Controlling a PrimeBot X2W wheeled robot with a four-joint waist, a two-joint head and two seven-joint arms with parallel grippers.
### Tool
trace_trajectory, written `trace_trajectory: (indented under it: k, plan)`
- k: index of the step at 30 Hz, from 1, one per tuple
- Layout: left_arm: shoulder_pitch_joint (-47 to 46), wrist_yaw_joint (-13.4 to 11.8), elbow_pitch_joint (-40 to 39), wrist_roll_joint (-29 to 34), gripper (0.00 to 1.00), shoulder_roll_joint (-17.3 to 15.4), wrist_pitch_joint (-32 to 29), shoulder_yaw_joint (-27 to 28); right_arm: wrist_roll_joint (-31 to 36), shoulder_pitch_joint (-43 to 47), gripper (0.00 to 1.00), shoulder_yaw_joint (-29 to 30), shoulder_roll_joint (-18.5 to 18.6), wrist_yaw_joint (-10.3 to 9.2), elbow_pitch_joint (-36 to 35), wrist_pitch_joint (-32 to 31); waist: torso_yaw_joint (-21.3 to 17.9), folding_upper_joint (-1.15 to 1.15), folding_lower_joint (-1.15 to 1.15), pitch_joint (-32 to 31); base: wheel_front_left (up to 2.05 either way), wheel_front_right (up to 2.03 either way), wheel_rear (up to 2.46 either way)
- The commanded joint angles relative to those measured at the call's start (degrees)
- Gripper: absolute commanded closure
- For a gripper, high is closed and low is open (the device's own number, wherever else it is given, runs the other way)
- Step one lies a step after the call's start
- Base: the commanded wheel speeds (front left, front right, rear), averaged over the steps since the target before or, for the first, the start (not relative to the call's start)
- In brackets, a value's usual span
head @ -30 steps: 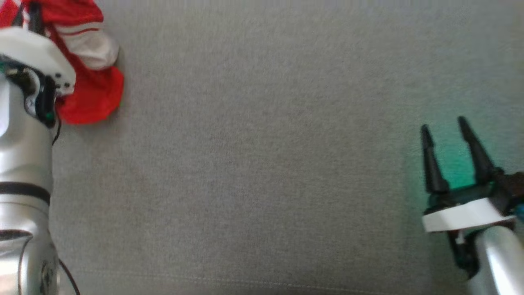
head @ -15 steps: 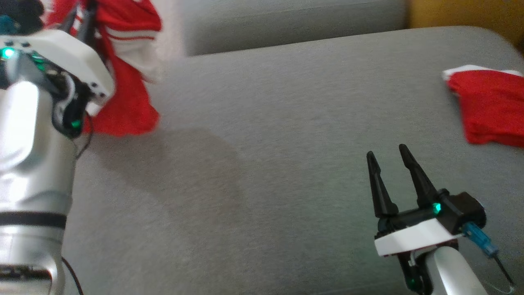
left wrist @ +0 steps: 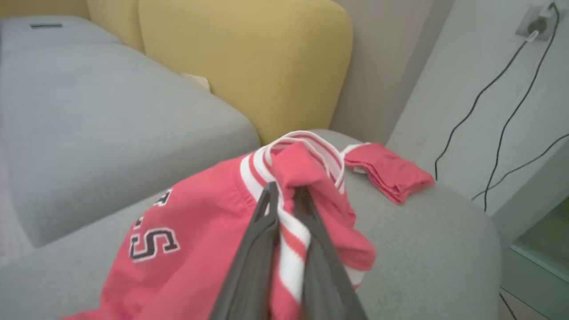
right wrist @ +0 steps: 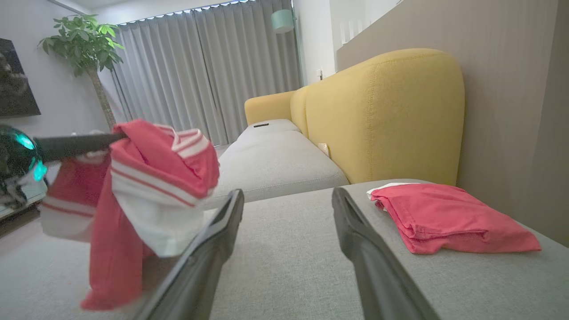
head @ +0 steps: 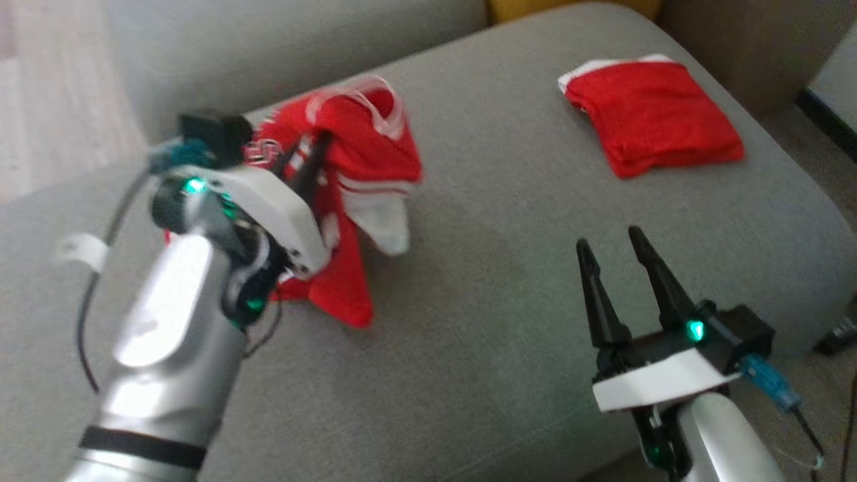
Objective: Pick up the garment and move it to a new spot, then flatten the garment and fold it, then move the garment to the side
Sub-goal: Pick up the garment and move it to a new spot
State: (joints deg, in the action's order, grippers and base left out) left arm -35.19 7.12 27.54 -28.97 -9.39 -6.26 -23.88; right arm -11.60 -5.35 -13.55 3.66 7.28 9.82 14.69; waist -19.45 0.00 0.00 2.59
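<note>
- The garment (head: 355,201), a red jersey with white striped trim and dark lettering, was off the grey seat cushion (head: 502,234), hanging bunched over that cushion's left part. Whether its lowest corner brushed the cushion could not be told.
- The left gripper (left wrist: 284,195) had its jaws drawn narrow on a fold of the striped trim. The cloth was pinched between the two dark fingers, and the rest draped down on both sides.
- The right gripper (head: 609,241) hung over the near right part of the cushion, jaws wide, with nothing between them. It was well apart from the jersey.
- A second red piece, the folded cloth (head: 653,114), lay flat in the cushion's far right corner, clear of both grippers.
- The middle of the cushion showed bare grey fabric.
- Judgement on progress: the pick-up was done and the carry to a new spot appeared to be in hand, so the task was at an early stage.
- Outstanding: setting the jersey down on the cushion, flattening it, folding it, and moving it to the side.
- Note: the jersey hung crumpled from one pinch point, so the flattening would likely need the free right gripper to take a second edge.
</note>
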Motion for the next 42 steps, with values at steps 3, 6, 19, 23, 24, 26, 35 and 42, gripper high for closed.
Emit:
trace_trajectory:
  k: [3,6,19,23,24,26,35,42]
  plan:
    - [-1.6,0.3,0.2,-0.3,1.0,-0.3,1.4,-0.5,-0.6,-5.0,0.0,-2.9,-0.7,0.21,-2.6,0.3,-3.6,0.0,0.0,6.9,0.0,0.0,0.0]
    - [-1.0,0.3,3.8,-0.3,1.0,0.7,3.7,-3.6,-1.9,-6.3,0.0,-4.3,-0.8,0.21,-2.6,0.3,-4.4,0.0,0.0,10.1,0.0,0.0,0.0]
    - [2.1,-2.7,9.3,5.7,0.0,2.4,21.2,-10.6,-3.7,-2.9,0.0,-4.4,-0.8,0.21,1.7,0.3,2.6,0.0,0.0,3.4,0.0,0.0,0.0]
    - [10.0,-5.2,-0.9,9.7,0.0,1.9,21.2,-6.6,-3.6,-0.2,0.0,-2.1,-0.8,0.21,2.7,0.3,7.7,0.0,0.0,-0.5,0.0,0.0,0.0]
    - [12.3,-5.4,-2.7,10.3,0.0,1.7,21.2,-5.6,-3.3,0.5,0.0,-1.6,-0.8,0.21,2.9,0.3,9.0,0.0,0.0,-1.4,0.0,0.0,0.0]
    - [16.7,-6.0,-6.2,10.7,0.0,1.2,21.2,-2.6,-2.5,1.7,0.0,-0.6,-0.8,0.21,3.0,0.3,11.5,0.0,0.0,-3.0,0.0,0.0,0.0]
    - [33.9,-9.9,-19.8,15.1,0.0,1.4,21.2,13.2,0.3,5.4,0.0,2.4,-0.8,0.21,1.9,0.3,18.5,0.0,0.0,-7.2,0.0,0.0,0.0]
    - [45.8,-10.4,-29.4,22.3,0.0,4.2,21.2,18.6,1.1,9.0,0.0,4.6,-0.8,0.21,0.5,0.3,21.1,0.0,0.0,-9.4,0.0,0.0,0.0]
